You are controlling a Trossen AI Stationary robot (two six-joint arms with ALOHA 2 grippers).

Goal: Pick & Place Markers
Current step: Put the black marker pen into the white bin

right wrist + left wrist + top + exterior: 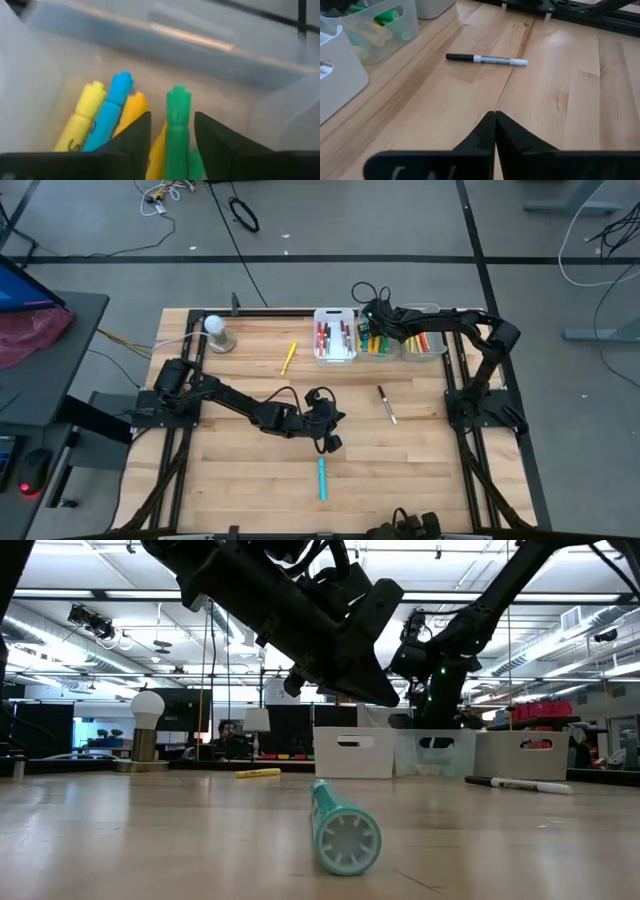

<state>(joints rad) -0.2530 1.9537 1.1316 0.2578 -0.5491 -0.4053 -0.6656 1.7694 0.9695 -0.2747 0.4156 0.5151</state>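
Your right gripper (172,131) is inside the middle bin (380,350), fingers spread, green marker (177,125) between them, untouched. Left gripper (495,131) is pinched empty; cyan marker (322,478) at its 6 o'clock.

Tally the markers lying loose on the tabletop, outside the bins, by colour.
Yellow marker: 1
Black-and-white marker: 1
Cyan marker: 1
Total in view: 3
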